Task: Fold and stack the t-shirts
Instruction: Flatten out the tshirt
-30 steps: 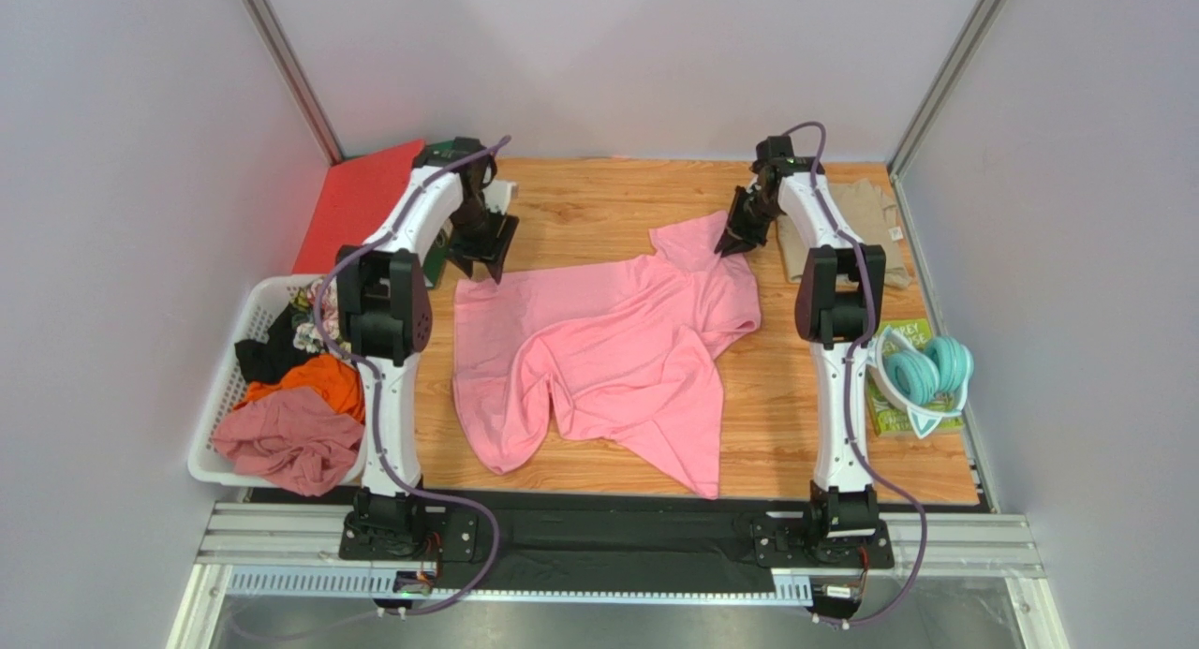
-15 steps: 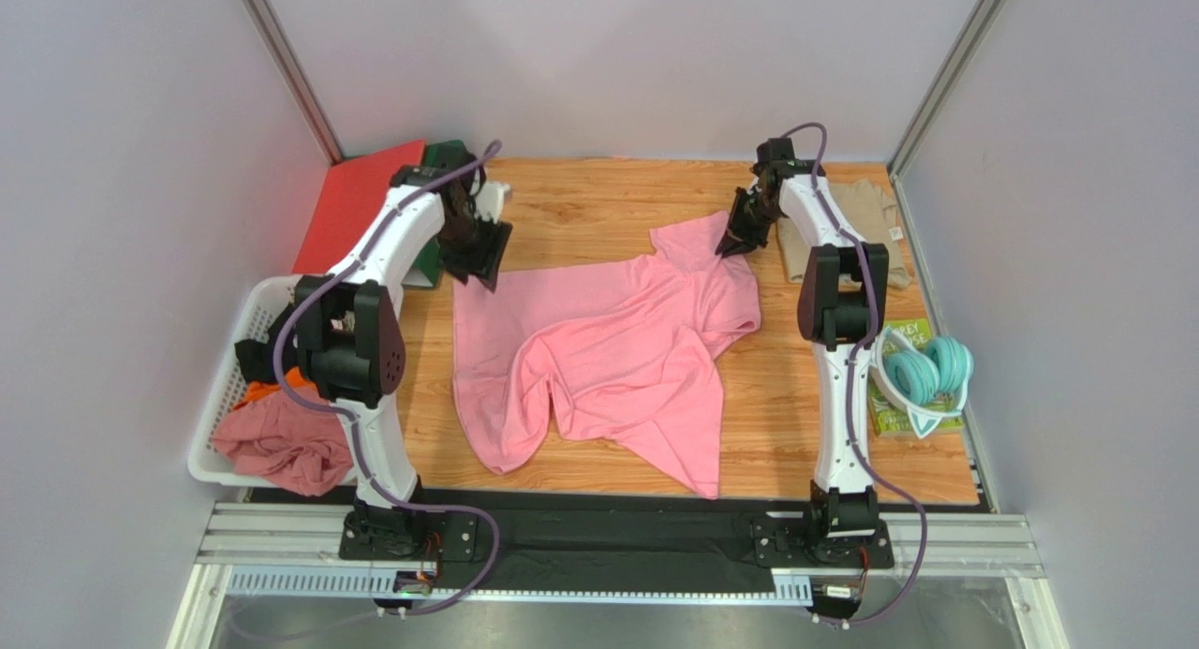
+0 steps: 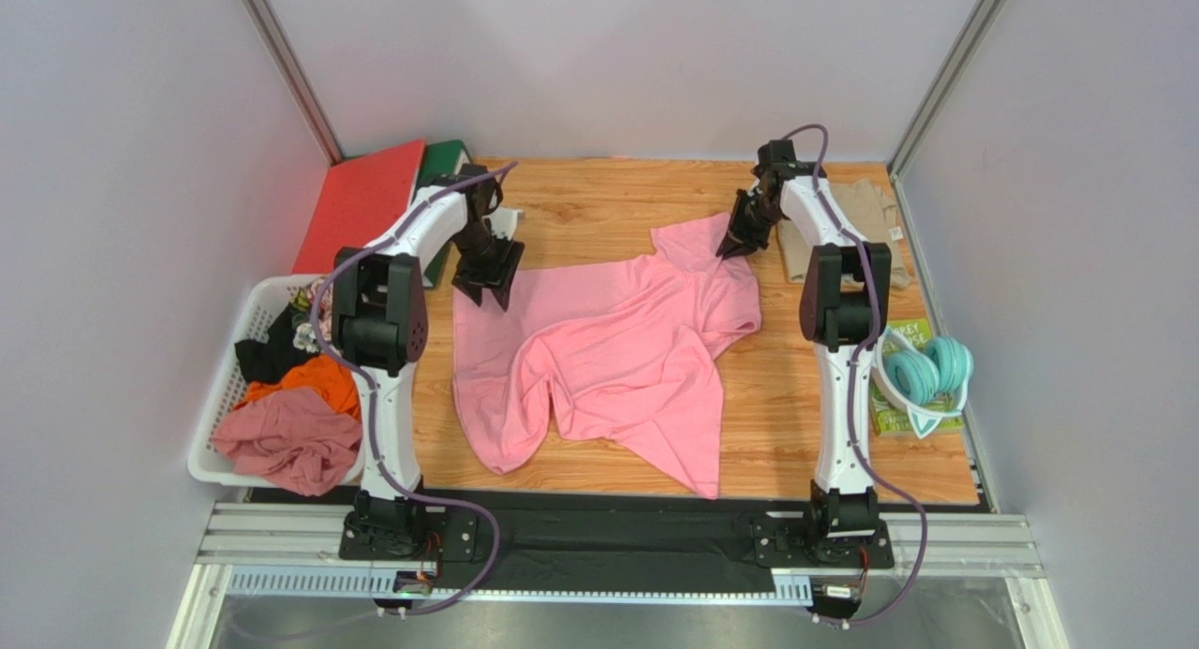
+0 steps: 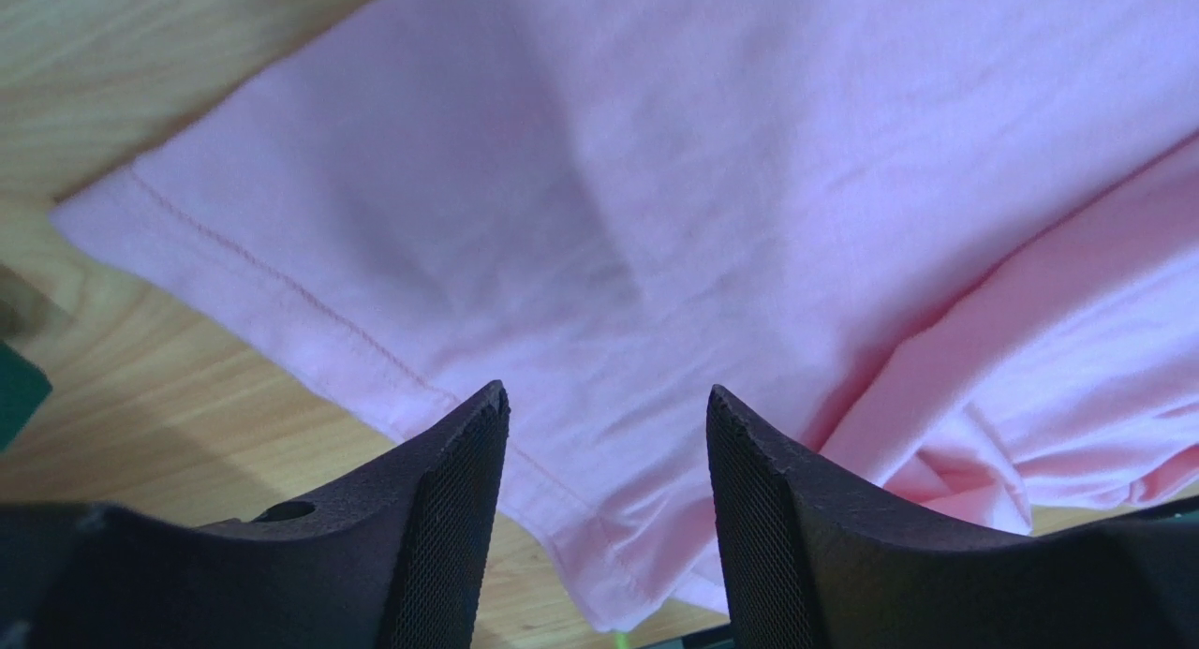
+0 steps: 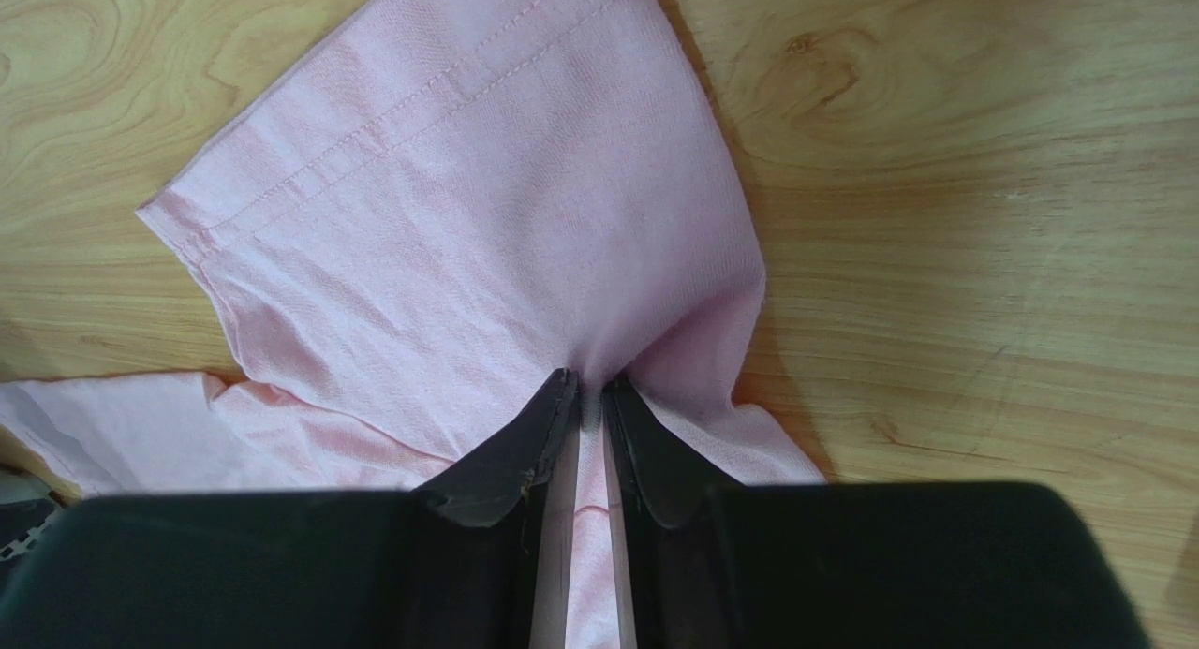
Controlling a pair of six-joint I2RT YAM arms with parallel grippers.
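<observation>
A light pink t-shirt [image 3: 605, 354] lies crumpled and partly spread on the wooden table [image 3: 591, 200]. My right gripper [image 3: 735, 242] is shut on the pink shirt's far right part; in the right wrist view the cloth [image 5: 465, 228] is pinched between the fingers [image 5: 514, 453]. My left gripper [image 3: 483, 281] is open over the shirt's far left corner; in the left wrist view the hemmed edge [image 4: 422, 382] lies between the open fingers [image 4: 451, 509]. A khaki-beige t-shirt [image 3: 859, 214] lies folded at the far right, behind the right arm.
A white basket [image 3: 232, 382] of clothes stands at the left edge. A red board [image 3: 359, 200] and a green one [image 3: 443, 158] lie at the far left. Teal headphones [image 3: 929, 368] lie on a packet at the right edge.
My left gripper has moved a little toward the near side, over the shirt's far left corner. My right gripper has held still, shut on the shirt.
</observation>
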